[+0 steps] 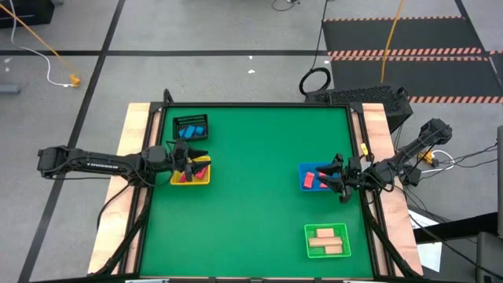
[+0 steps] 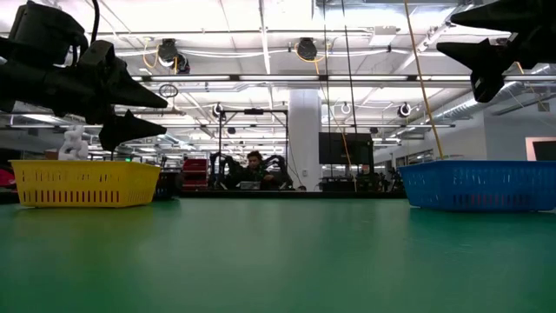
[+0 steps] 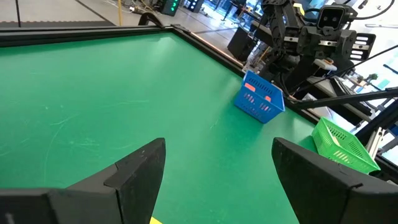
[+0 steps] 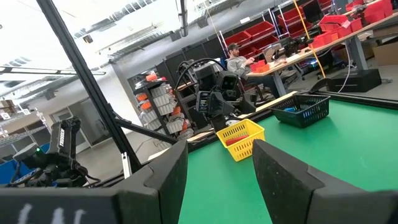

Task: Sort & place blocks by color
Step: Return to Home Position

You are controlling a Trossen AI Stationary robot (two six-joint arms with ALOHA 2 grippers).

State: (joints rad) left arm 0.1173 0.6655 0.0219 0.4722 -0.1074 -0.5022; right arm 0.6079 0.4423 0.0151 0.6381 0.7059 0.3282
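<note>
Green desk, four containers on it?
— Yes: yellow tray on the left, black wire basket just beyond it toward the far left corner, blue tray on the right, green tray close to the near right corner.
And the blocks?
— Sorted into those containers. Red blocks in the yellow tray, blue blocks in the wire basket, two red-pink blocks showing in the blue tray with part of that tray hidden under the arm, tan blocks lying close together in the green tray.
Left gripper?
— Hanging over the yellow tray, toward its far right part, raised well clear of the rim in the low view. Fingers spread wide, holding nothing; only bare desk between them in the left wrist view.
Right gripper?
— Over the right part of the blue tray, high above its rim, pointing left across the desk. Fingers apart too, gripping no block.
Anything past the far edge?
— Person seated in the room behind, seen in the low view between the yellow and blue trays
</note>
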